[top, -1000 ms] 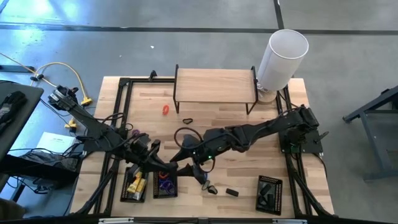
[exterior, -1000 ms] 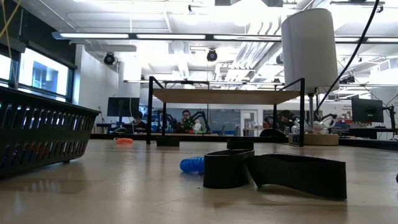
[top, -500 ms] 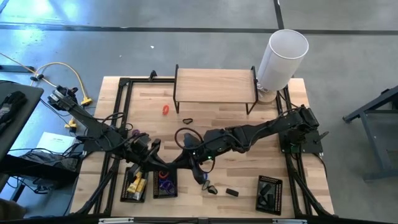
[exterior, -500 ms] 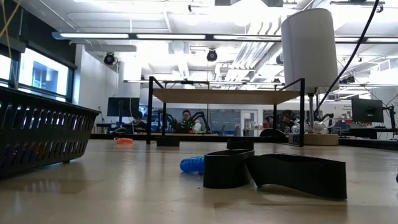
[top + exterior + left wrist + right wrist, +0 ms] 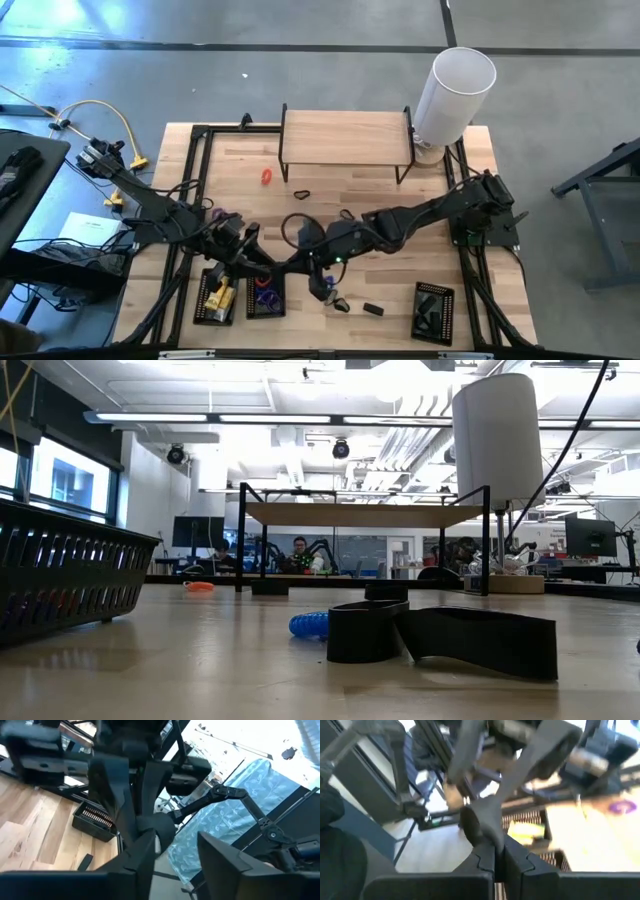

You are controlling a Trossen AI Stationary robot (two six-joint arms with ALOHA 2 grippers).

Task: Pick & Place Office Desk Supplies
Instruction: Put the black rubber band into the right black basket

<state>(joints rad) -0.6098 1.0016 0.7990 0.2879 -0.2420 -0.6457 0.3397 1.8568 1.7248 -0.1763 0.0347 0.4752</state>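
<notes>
L gripper (image 5: 262, 268) over near-left trays, fingers spread, nothing in them. R gripper (image 5: 322, 283) just right of it, fingers pressed together, load unclear. Supplies scattered: orange loop (image 5: 267, 176) far-left, one; black clips (image 5: 372, 309) near-centre, two. Judged light and slippery; loops floppy, so pinch across the band.

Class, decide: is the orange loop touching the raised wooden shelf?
Apart. The high view shows bare tabletop between the orange loop and the raised wooden shelf.

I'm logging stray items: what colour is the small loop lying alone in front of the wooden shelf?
Orange-red loop, clearest in the high view.
</notes>
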